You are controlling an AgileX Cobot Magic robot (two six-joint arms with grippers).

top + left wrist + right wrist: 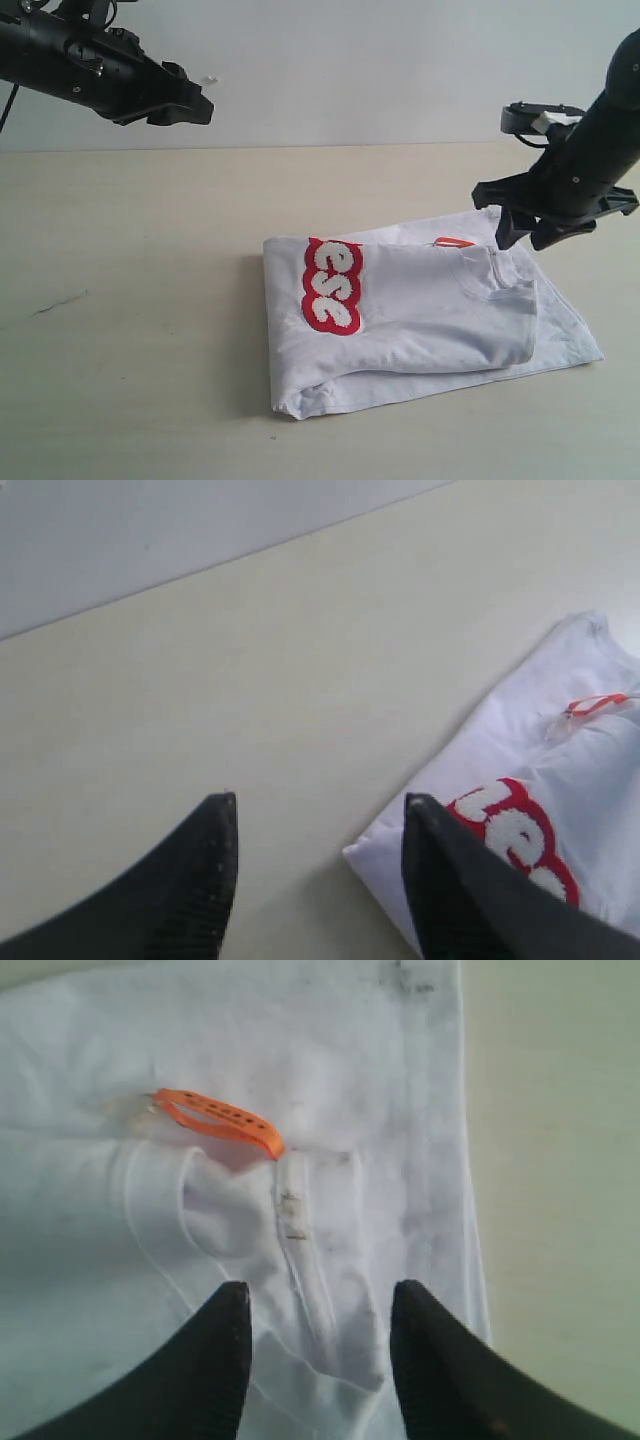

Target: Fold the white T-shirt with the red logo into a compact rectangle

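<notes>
The white T-shirt [420, 310] lies on the tabletop [130, 300] right of centre, doubled over into a rough, lumpy rectangle. Its red logo [333, 285] lies on top near the left fold, and the orange neck tag [220, 1125] peeks out at the far edge. The layers do not line up: a lower layer sticks out along the near and right sides. The step in hand looks like tidying or one last fold. To do it well, the next pinch should take all layers at an edge, not just the top one, then carry them low and flat across so the stack does not slide. The loose collar [300, 1220] should be pressed down before letting go. The right fingers [215, 1370] hang over the far right corner of the shirt, parted moderately, with only cloth seen below the gap and nothing held. The left fingers [190, 880] are raised at the far left, likewise parted and empty.
</notes>
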